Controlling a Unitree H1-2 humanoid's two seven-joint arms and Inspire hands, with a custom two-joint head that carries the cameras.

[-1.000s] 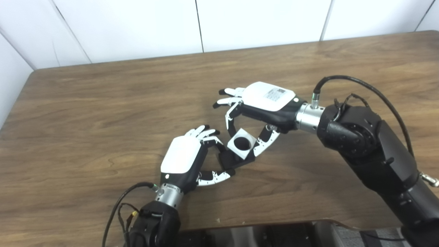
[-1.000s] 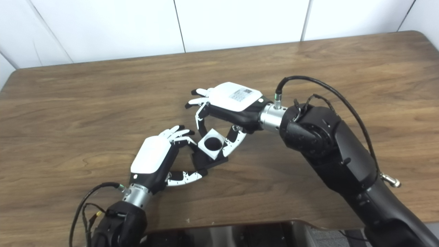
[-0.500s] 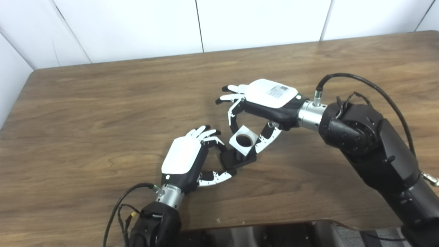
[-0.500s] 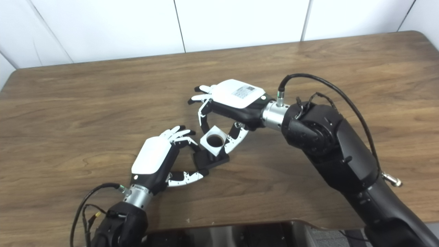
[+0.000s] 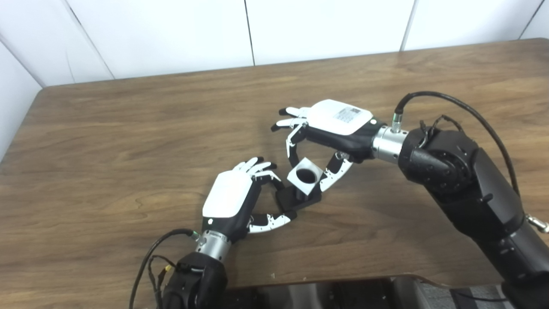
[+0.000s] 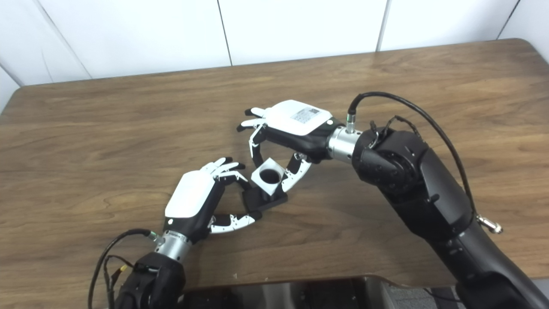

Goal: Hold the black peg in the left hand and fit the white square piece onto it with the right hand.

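The black peg piece [image 5: 299,200] has a flat square base resting on the wooden table [image 5: 128,128]. My left hand [image 5: 233,199] grips that base from its left side between fingers and thumb. My right hand [image 5: 332,128] holds the white square piece [image 5: 305,177], which has a round hole, pinched between fingers and thumb directly above the black base. The white piece sits tilted over the peg, and part of the peg's shaft is visible beneath it. Whether the peg has entered the hole cannot be seen.
The table's front edge [image 5: 343,279] runs just behind my left wrist. White wall panels [image 5: 257,30] stand beyond the far edge. A black cable [image 5: 450,105] loops over my right forearm.
My right hand shifted slightly forward and to the right with the white piece over the past second; the last half second shows almost no motion. The left hand stayed put.
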